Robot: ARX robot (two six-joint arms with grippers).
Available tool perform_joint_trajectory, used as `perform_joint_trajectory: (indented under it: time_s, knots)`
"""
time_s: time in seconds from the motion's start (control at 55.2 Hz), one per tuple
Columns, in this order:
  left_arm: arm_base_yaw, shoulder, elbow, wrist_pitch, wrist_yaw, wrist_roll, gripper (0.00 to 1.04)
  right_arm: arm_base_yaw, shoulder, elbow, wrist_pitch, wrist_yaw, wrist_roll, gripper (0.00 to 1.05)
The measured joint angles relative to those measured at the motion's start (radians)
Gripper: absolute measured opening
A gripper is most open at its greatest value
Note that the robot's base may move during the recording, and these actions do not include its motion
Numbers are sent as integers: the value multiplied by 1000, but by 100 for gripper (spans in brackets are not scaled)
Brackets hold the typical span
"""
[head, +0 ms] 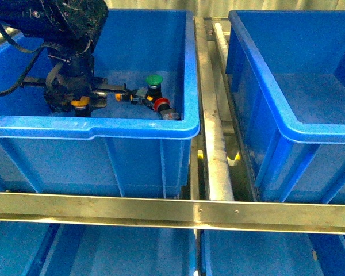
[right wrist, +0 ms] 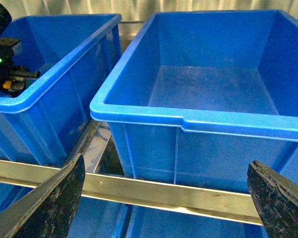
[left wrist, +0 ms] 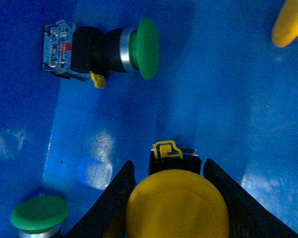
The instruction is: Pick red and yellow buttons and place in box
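Fingers [left wrist: 114, 196] of left gripper [left wrist: 169, 166] flank yellow button [left wrist: 178, 210]; green button's [left wrist: 144, 48] label [left wrist: 57, 48] illegible.

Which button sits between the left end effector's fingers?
The yellow button, cap flanked by both fingers of the left end effector. The green button on its side, the other green button and a second yellow cap lie outside them.
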Motion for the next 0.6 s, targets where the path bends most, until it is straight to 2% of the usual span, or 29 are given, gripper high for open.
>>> perform_joint_trajectory:
  time_s: [0.163,0.29,0.326,0.381,0.471,0.544,0.598]
  knots:
    - [29,-102,-79,-14,148,-13,34,0,0,0,0,0,0,98]
    - [102,-257,-212,43,415,-74,34,0,0,0,0,0,0,98]
    - [128,-319,-285,117,520,-90,34,0,0,0,0,0,0,98]
    - [145,-370,-352,193,592,-91,34,0,0,0,0,0,0,98]
    - [167,-479,-526,414,723,-106,34,0,0,0,0,0,0,98]
    - [161,-540,-657,571,830,-129,34,0,0,0,0,0,0,98]
    - [122,-566,-781,716,973,-185,34,0,0,0,0,0,0,98]
